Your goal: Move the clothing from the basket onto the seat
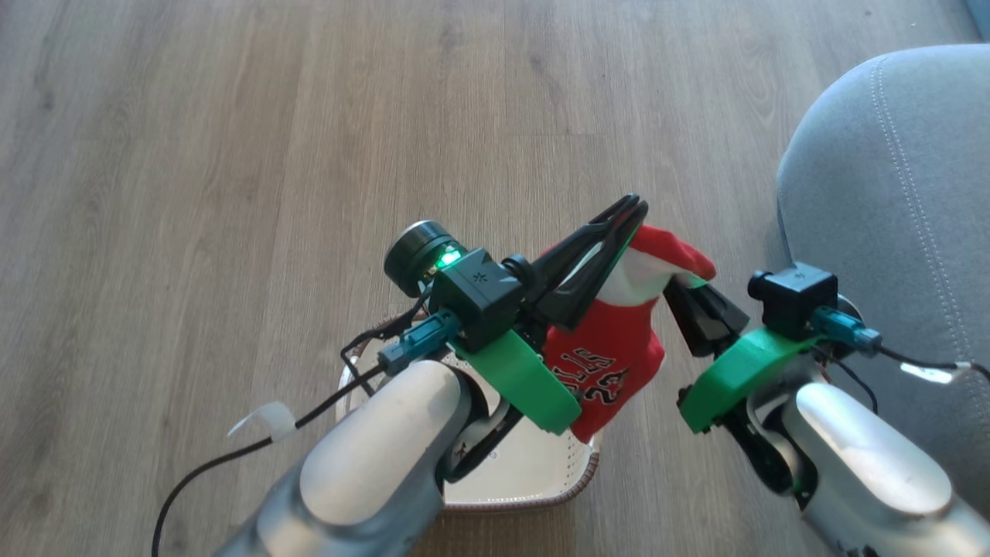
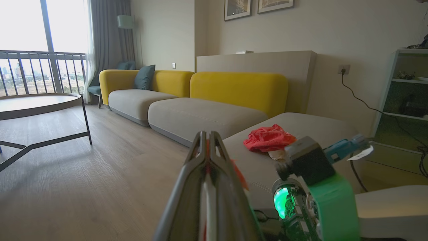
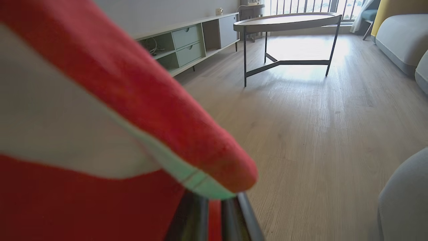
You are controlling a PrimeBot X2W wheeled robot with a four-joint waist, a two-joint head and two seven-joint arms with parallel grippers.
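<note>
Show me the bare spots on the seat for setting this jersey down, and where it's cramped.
Free: the seat behind the red pile, toward the wall, and the strip between that pile and the stitched front edge. Cramped: above the basket, where left gripper and right gripper both pinch the jersey.

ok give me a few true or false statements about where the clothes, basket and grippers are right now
1. The left gripper and the right gripper are both shut on the jersey, which hangs above the basket. True.
2. The basket stands on the seat. False: it stands on the wood floor beside the seat.
3. A red garment lies on the seat. True.
4. The jersey is plain red with no print. False: it has a white panel and dark lettering.
</note>
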